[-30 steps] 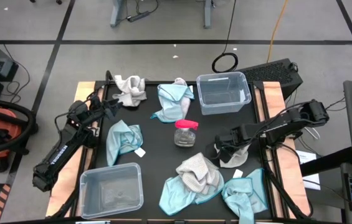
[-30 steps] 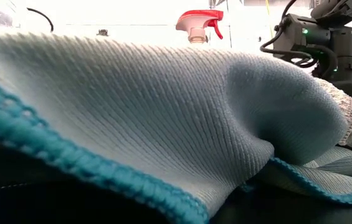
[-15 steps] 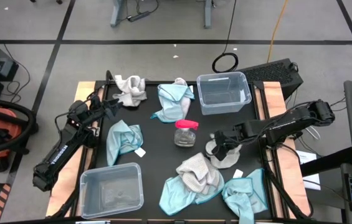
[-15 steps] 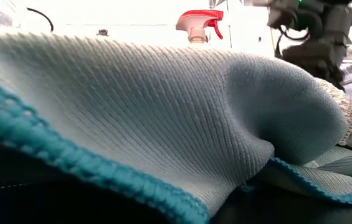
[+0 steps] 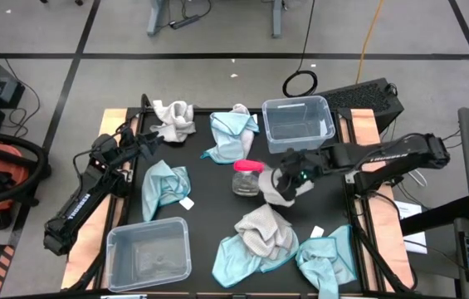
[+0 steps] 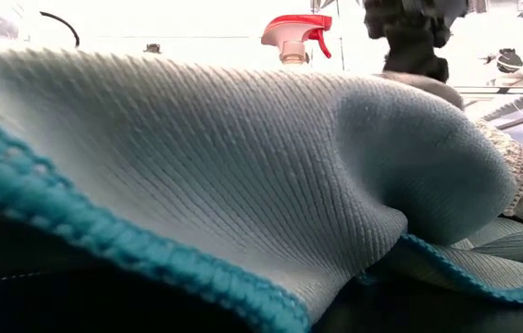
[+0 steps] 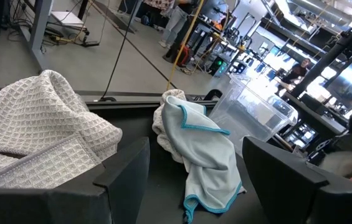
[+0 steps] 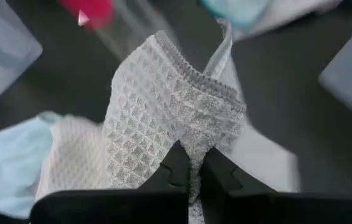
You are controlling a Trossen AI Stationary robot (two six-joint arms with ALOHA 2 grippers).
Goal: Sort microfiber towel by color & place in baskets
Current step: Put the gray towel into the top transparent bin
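Observation:
My right gripper (image 5: 287, 184) hangs over the middle right of the black table, shut on a grey-white waffle towel (image 8: 163, 118), which also shows in the high view (image 5: 276, 195). My left gripper (image 5: 148, 147) waits open at the far left, pointing at a white waffle towel (image 7: 32, 124). Light blue towels lie at the far middle (image 5: 232, 133), left (image 5: 165, 187), near middle (image 5: 236, 259) and near right (image 5: 327, 262). Another grey-white towel (image 5: 263, 228) rests on the near blue one. One clear basket (image 5: 298, 124) stands far right, the other (image 5: 149, 253) near left. My right gripper pinches a bunched fold of the waffle towel (image 8: 191, 155) between its two fingers. The fingers slant down from above, coming from the table's right side. The towel hangs slack below them, its hemmed edge (image 8: 194, 74) and a white label dangling; whether its lowest part touches the table I cannot tell.
A small clear spray bottle with a red-pink trigger head stands just left of the held towel. The same spray bottle (image 6: 293, 37) shows in the low view, where a blue towel (image 6: 196, 166) fills most of the picture.
My right gripper has risen and drifted toward the spray bottle and the far edge, tipping less steeply. The grey-white towel that lay on the table under it has come up with it and now hangs from the fingers.

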